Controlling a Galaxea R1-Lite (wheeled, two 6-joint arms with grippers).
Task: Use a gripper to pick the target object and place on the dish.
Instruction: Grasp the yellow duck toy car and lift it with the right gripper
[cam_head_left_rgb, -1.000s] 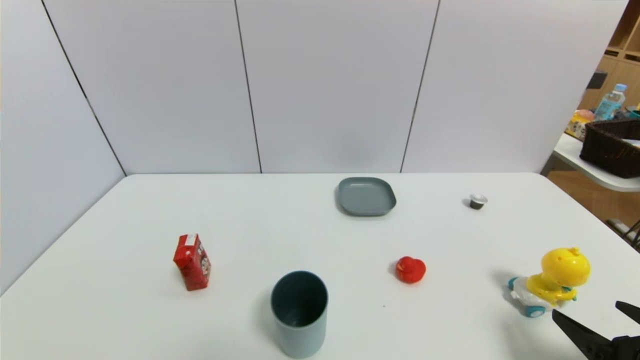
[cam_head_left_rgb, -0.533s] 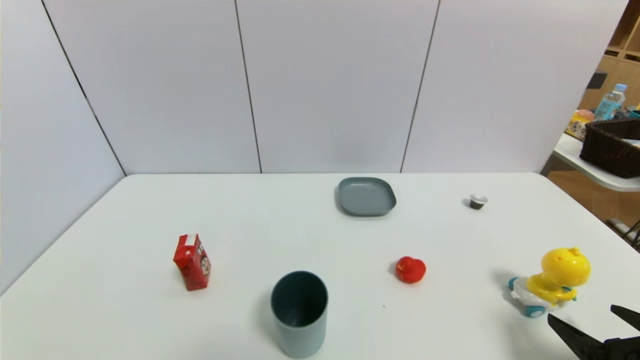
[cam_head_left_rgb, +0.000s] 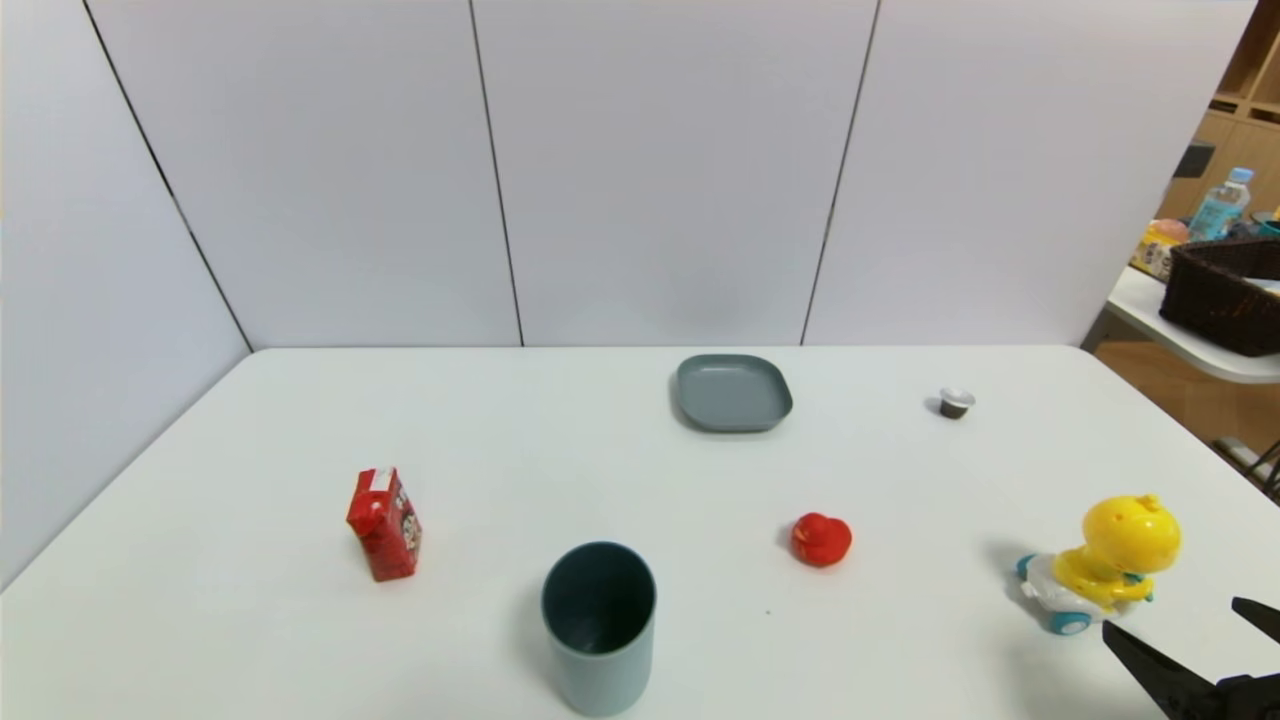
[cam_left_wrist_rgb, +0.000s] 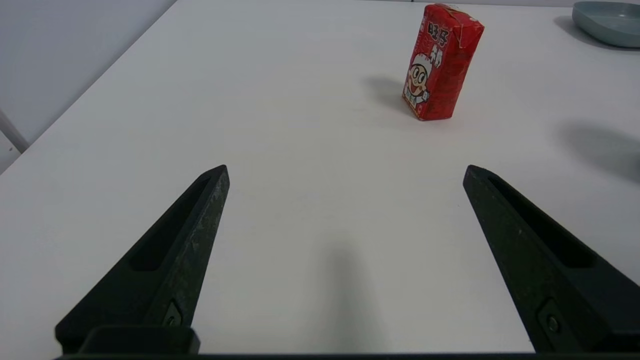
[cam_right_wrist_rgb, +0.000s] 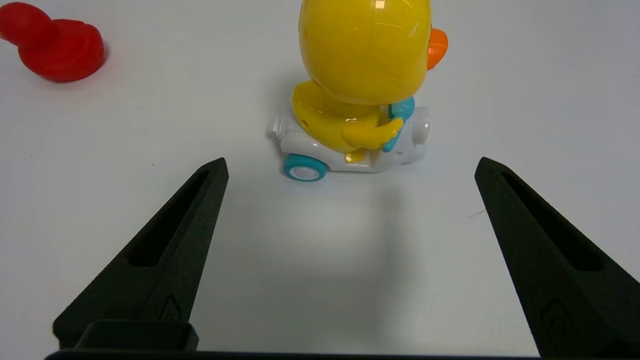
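Note:
The target object (cam_head_left_rgb: 1105, 562) is a yellow big-headed toy on a white body with blue wheels, standing upright at the table's near right; the right wrist view shows the target object (cam_right_wrist_rgb: 360, 95) from close by. My right gripper (cam_head_left_rgb: 1185, 620) is open just in front of it, near the table's front edge, and in its own wrist view the right gripper (cam_right_wrist_rgb: 349, 167) holds nothing between its fingers. The grey-blue dish (cam_head_left_rgb: 733, 392) lies bare at the far middle. My left gripper (cam_left_wrist_rgb: 345, 172) hangs open over bare table and is out of the head view.
A red duck (cam_head_left_rgb: 821, 539) sits left of the toy. A tall grey-blue cup (cam_head_left_rgb: 598, 625) stands at the near middle, a red carton (cam_head_left_rgb: 384, 524) to its left. A small dark pot (cam_head_left_rgb: 955, 402) rests at the far right. The table's right edge runs close behind the toy.
My right gripper shifted slightly left and then back; it stands almost where it was a second ago. Nothing else has moved.

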